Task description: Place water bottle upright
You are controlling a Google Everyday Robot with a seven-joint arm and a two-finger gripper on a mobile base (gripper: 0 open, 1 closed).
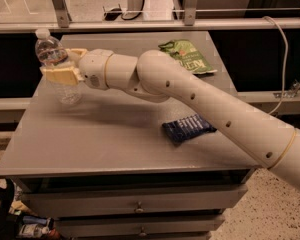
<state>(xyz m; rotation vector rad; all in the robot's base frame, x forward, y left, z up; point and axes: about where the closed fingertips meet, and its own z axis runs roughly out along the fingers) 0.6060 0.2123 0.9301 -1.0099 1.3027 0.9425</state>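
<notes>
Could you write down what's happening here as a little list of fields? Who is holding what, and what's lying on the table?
gripper: over the table's back left corner, closed around the middle of the water bottle
water bottle: almost upright, white cap on top, leaning a little to the left; its base is at or just above the surface, cannot tell which
table: grey, with drawers beneath
other things: green bag at the back, dark blue packet nearer the front, both apart from the bottle

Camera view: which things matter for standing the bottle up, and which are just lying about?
In the job:
water bottle, roughly upright
end effector, closed around it over the table's left side

Lying about:
green packet, far side
blue packet, right of centre
</notes>
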